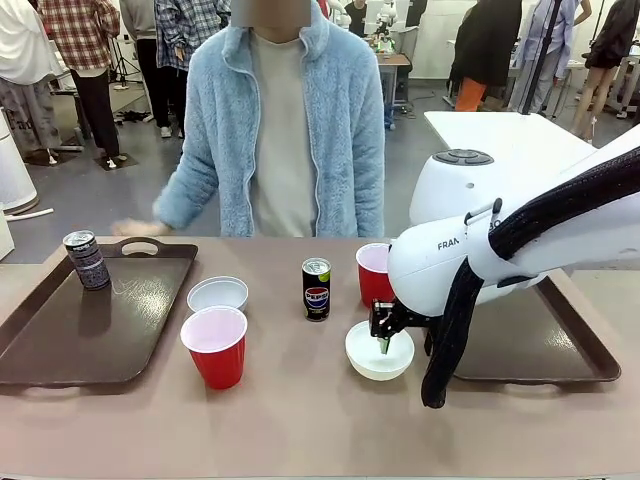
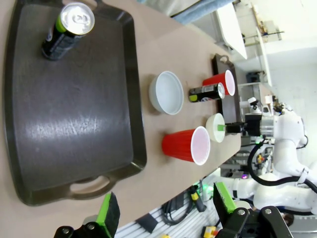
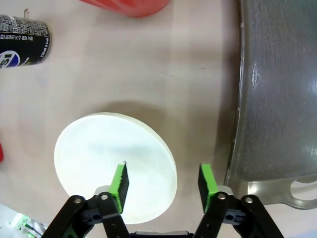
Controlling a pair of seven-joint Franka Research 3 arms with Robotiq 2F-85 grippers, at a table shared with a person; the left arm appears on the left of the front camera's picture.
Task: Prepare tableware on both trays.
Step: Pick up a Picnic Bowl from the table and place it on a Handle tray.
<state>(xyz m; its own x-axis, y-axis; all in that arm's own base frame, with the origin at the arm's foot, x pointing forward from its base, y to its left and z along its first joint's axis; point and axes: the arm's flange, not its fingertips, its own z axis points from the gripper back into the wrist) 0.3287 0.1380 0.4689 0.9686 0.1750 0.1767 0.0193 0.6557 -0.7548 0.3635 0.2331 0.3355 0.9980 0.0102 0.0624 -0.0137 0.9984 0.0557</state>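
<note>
Going for the white bowl (image 3: 99, 148) on the worktop (image 3: 188, 74) just beside the right tray (image 3: 277, 99), I'd drop straight, pinch its wall squarely and lift clear of the tray lip; right tool (image 3: 162, 179) is wide open, straddling the bowl's tray-side rim, gripping nothing.

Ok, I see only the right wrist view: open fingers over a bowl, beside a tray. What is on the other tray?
Observer: One can stands in the far corner of the left tray, nothing else.
Operator: Is another bowl out?
Observer: Yes, a second bowl sits on the table between the trays, just behind a red cup.
Operator: And the other arm?
Observer: The left gripper is open and hovers over the table's near edge, by the left tray's near handle.
</note>
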